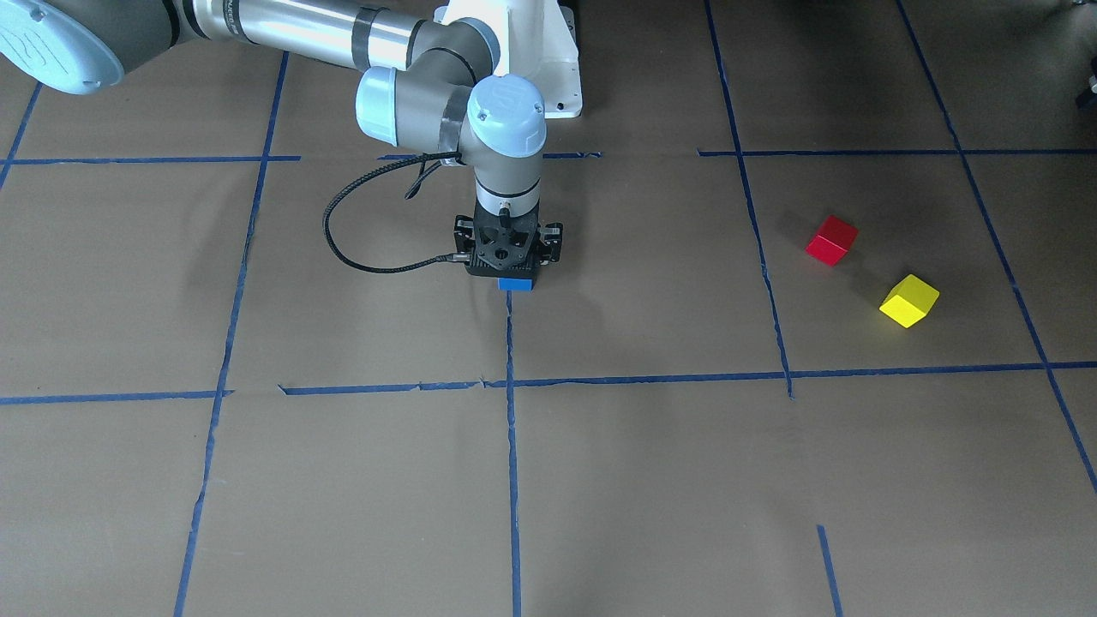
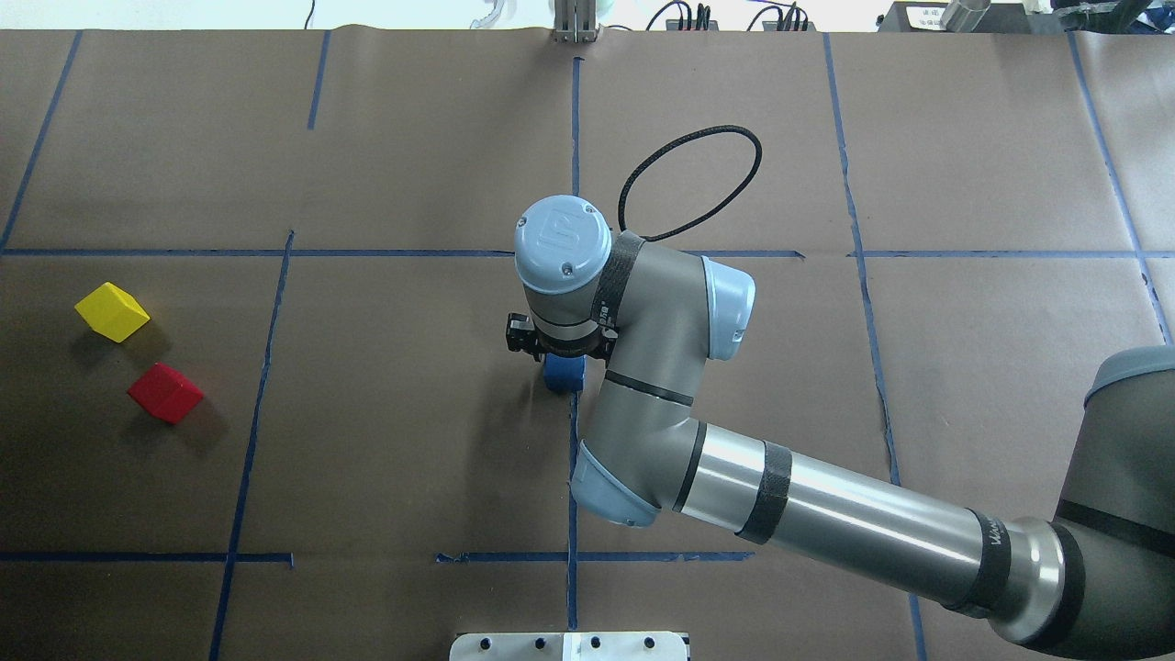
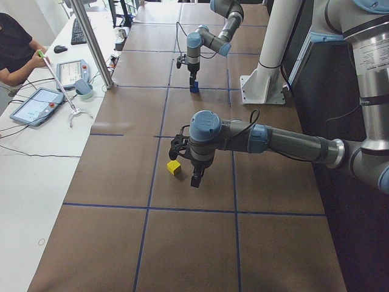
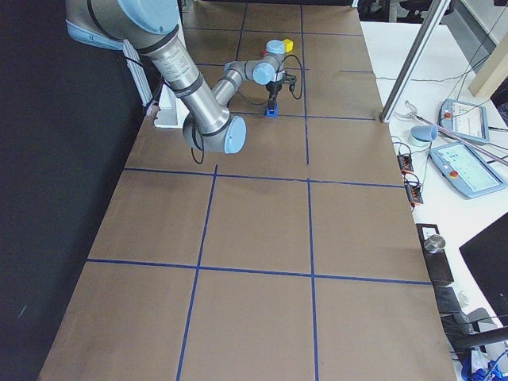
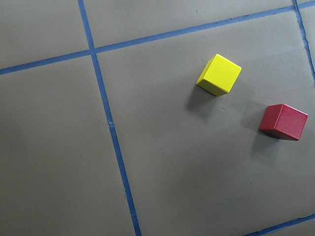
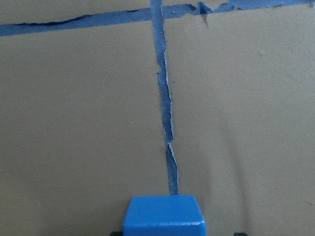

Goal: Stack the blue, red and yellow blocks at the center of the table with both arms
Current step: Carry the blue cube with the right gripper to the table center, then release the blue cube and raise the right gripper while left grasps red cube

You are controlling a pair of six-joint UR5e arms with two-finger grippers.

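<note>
My right gripper (image 1: 512, 272) points straight down at the table's center and is opening around the blue block (image 1: 517, 284), which is low at the paper on the blue tape line. The block also shows between the fingers at the bottom of the right wrist view (image 6: 165, 216) and under the wrist in the overhead view (image 2: 562, 375). The red block (image 1: 831, 240) and the yellow block (image 1: 909, 301) lie loose and apart on my left side, as the left wrist view shows for red (image 5: 284, 121) and yellow (image 5: 219, 74). My left gripper (image 3: 194, 179) hangs beside the yellow block (image 3: 174, 167); I cannot tell whether it is open or shut.
Brown paper with a grid of blue tape lines (image 1: 512, 446) covers the table. The robot's white base (image 1: 548, 51) stands at the back. A person with tablets (image 3: 36, 103) sits at a side desk beyond the table's far edge.
</note>
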